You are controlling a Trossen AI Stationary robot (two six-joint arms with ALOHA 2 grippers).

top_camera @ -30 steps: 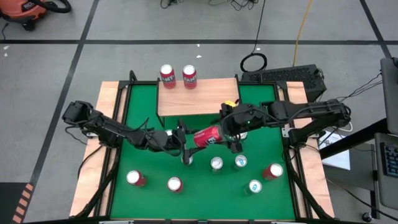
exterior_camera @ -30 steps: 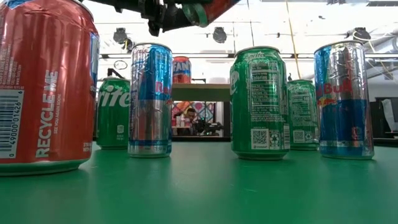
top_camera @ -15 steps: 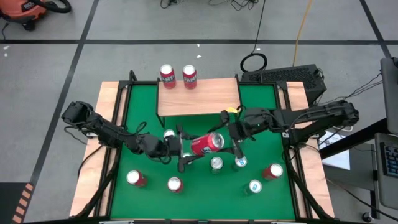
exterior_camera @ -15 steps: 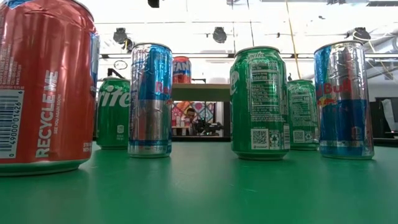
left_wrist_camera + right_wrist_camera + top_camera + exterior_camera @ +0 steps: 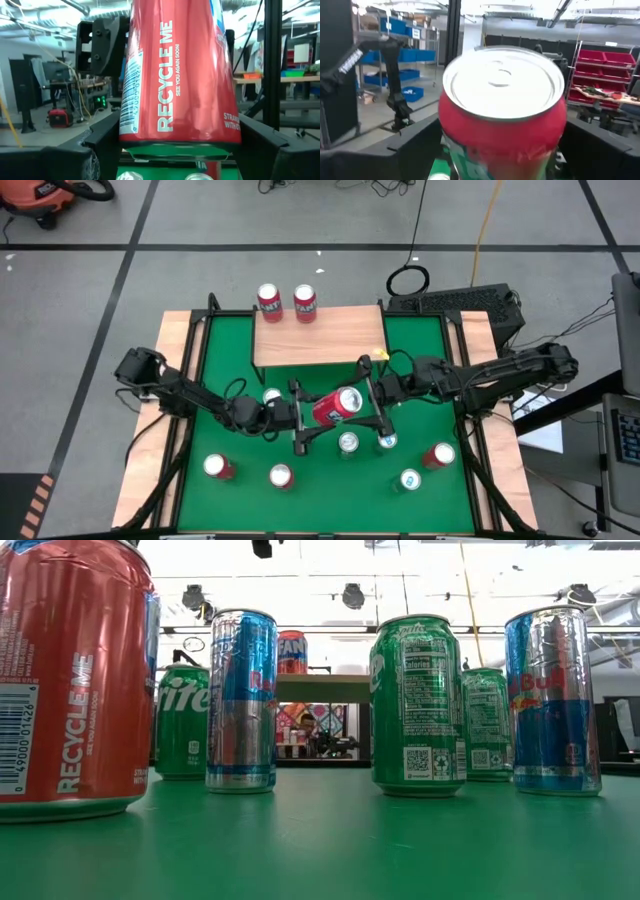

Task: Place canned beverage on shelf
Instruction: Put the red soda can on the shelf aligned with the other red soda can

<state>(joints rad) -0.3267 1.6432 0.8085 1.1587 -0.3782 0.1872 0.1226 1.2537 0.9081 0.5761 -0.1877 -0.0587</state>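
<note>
A red aluminium drink can [image 5: 337, 406] hangs tilted above the middle of the green table [image 5: 420, 370], caught between both arms. The left gripper [image 5: 303, 418] reaches in from nine o'clock and its fingers pinch the can's body; the left wrist view shows the can [image 5: 180, 75] filling the gap between the two dark fingers [image 5: 95, 145]. The right gripper [image 5: 375, 398] comes in from three o'clock, its fingers spread wide either side of the can's silver top [image 5: 504, 85]; whether they press the can cannot be told.

The light-wood shelf on thin black legs [image 5: 320, 340] stands at twelve o'clock of the held can, near but apart from it. Two red cans [image 5: 270, 302] stand upright side by side at the shelf's far left corner.

Just at six o'clock of the held can stand two silver-topped cans [image 5: 348, 442]. More upright cans sit along the table's near side: a red one [image 5: 217, 467] at seven o'clock, another [image 5: 281, 476] beside it, a red one [image 5: 440, 454] at four o'clock. In the low view, green soda cans [image 5: 418, 705] and slim blue-silver cans [image 5: 242, 700] stand in a row.
</note>
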